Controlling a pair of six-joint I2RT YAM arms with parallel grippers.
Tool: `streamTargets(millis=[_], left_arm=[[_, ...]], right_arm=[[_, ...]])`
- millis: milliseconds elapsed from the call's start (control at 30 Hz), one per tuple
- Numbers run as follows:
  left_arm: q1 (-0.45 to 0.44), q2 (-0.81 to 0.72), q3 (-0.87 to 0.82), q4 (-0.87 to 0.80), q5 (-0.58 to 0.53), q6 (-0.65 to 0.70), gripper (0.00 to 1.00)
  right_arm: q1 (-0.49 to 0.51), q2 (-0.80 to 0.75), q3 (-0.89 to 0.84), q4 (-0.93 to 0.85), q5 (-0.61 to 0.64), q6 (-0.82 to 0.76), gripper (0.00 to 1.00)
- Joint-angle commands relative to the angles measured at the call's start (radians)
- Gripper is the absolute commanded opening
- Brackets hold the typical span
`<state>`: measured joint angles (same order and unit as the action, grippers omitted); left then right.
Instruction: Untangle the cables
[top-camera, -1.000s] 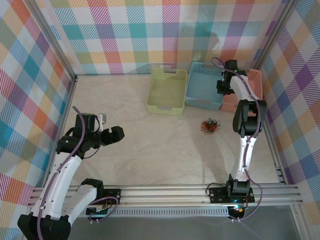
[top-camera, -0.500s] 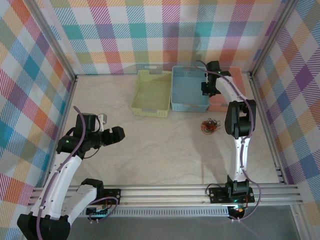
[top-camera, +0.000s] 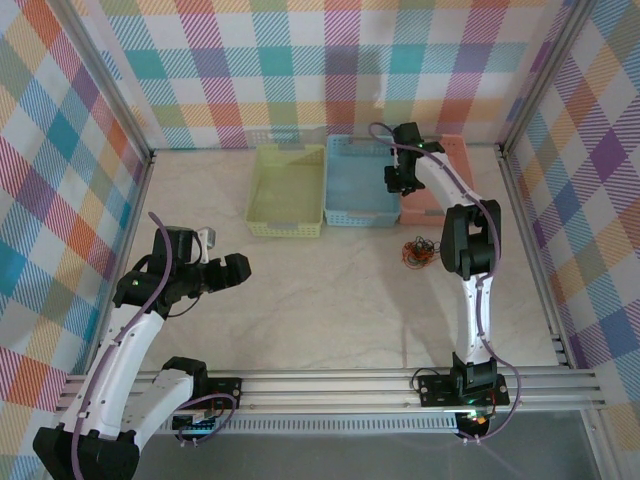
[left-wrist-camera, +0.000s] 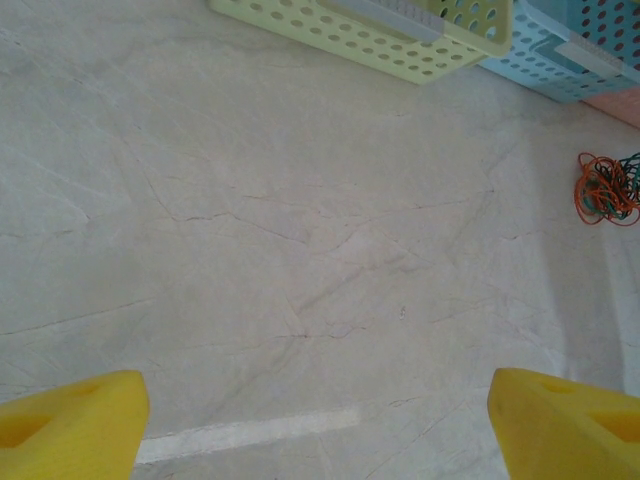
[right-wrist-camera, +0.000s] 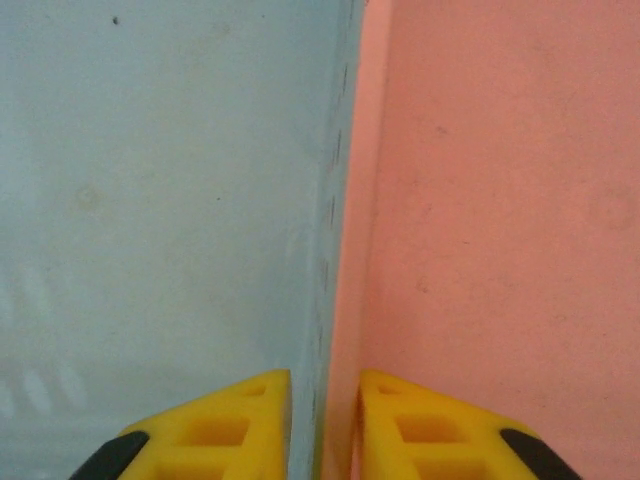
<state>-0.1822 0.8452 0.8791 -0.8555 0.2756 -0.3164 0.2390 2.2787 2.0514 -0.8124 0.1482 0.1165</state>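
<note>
While narrowly parted, right fingers (right-wrist-camera: 225, 425) straddle basket wall (right-wrist-camera: 335, 200).

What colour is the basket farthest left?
Pale yellow-green; the basket shows best in the top external view.

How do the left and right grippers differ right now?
The left gripper has its fingers wide apart; the right gripper has them close together. The left hangs over bare table; the right straddles the seam between the blue basket and the pink basket. Both have yellow fingers, and neither touches the cables.
</note>
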Motion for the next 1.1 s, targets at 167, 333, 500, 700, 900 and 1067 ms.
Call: streamTargets(millis=[167,333,500,700,900,1067], left_arm=[[-0.018,-0.004,-0.009,0.004,-0.013,0.019,0.88],[-0.020,-0.006,-0.007,0.004,-0.013,0.019,0.88],[-0.023,-0.011,-0.009,0.006,-0.009,0.019,0.88],[-0.026,-0.013,-0.009,0.009,-0.001,0.020,0.88],[-0.027,-0.015,-0.009,0.009,0.004,0.021,0.88],[-0.030,-0.015,-0.009,0.009,0.005,0.021,0.88]], right_arm=[[0.012,-0.109,0.045,-0.070,0.015,0.106,0.40],[0.014,-0.343,-0.151,-0.003,0.003,0.153,0.49],[0.014,-0.630,-0.478,0.100,-0.011,0.219,0.50],[0.010,-0.844,-0.837,0.165,0.023,0.257,0.53],[-0.034,-0.909,-1.058,0.262,0.045,0.300,0.54],[-0.080,-0.871,-1.078,0.272,0.019,0.320,0.57]])
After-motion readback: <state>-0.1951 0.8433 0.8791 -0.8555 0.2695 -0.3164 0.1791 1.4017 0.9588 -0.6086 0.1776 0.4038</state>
